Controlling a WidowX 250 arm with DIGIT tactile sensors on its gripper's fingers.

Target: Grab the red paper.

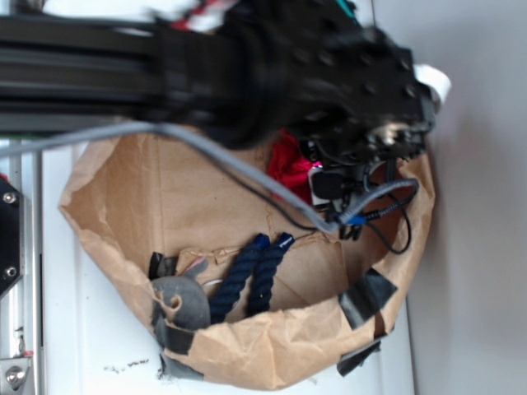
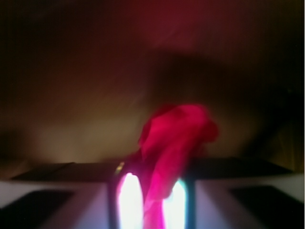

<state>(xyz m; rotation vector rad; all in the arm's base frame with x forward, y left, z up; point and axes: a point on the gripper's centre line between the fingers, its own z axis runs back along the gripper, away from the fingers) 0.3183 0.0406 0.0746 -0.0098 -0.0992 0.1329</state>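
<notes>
The red paper runs lengthwise straight down between my fingers, so my gripper seems closed narrowly on it, though the wrist view is blurred. It sits inside the brown paper bag, a little up and right of the bag's middle.

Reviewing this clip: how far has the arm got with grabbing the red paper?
Done: the arm has reached into the brown bag, and the tool is at the red paper. In hand: the wrist view shows the paper running down between the two bright pads, so a grip looks made or nearly made, though blur hides true contact. Left: confirm the hold and lift it out; the exterior view shows the paper still down inside the bag.
</notes>
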